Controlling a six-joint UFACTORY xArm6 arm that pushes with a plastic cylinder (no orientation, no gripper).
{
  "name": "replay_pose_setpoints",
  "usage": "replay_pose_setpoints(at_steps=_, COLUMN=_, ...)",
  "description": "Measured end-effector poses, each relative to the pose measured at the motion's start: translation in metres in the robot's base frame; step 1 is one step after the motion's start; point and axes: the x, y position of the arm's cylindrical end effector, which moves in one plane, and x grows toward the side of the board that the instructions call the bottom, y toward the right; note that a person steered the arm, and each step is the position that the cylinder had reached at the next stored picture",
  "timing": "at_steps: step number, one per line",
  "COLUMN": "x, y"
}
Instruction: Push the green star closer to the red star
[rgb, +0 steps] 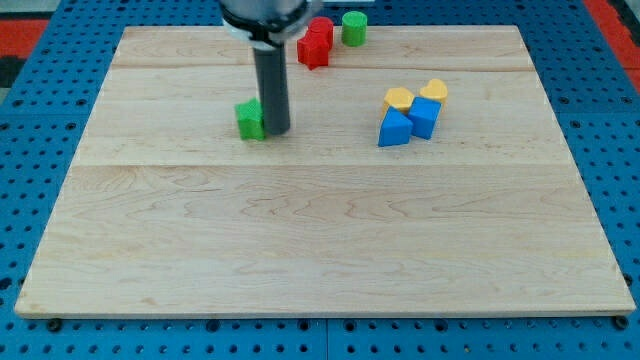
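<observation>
Green star (250, 120) sits upper-left of board centre, w/ my tip (277, 131) touching its right side. No pincer here, just the rod. Red star (313, 49) is up near the view's top, next to a green cylinder (353, 28). Blue/yellow blocks (412, 112) clustered off right.

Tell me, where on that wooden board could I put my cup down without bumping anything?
The whole lower half of the wooden board is bare, as is the view's left side. Crowded: the top, with two red blocks and a green cylinder; the right, with yellow and blue blocks; my tip beside the green star.
</observation>
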Motion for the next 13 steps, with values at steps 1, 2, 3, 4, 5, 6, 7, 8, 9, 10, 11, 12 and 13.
replay_pose_setpoints(at_steps=1, x=0.020, y=-0.048)
replay_pose_setpoints(at_steps=2, x=0.031, y=-0.108)
replay_pose_setpoints(at_steps=3, x=0.019, y=-0.131)
replay_pose_setpoints(at_steps=4, x=-0.002, y=-0.105)
replay_pose_setpoints(at_steps=5, x=-0.008, y=-0.039)
replay_pose_setpoints(at_steps=6, x=-0.029, y=-0.006)
replay_pose_setpoints(at_steps=7, x=-0.029, y=0.024)
replay_pose_setpoints(at_steps=8, x=-0.025, y=0.031)
replay_pose_setpoints(at_steps=9, x=-0.046, y=0.037)
replay_pose_setpoints(at_steps=10, x=-0.060, y=0.049)
replay_pose_setpoints(at_steps=11, x=-0.039, y=0.044)
replay_pose_setpoints(at_steps=12, x=-0.036, y=0.062)
replay_pose_setpoints(at_steps=13, x=-0.048, y=0.113)
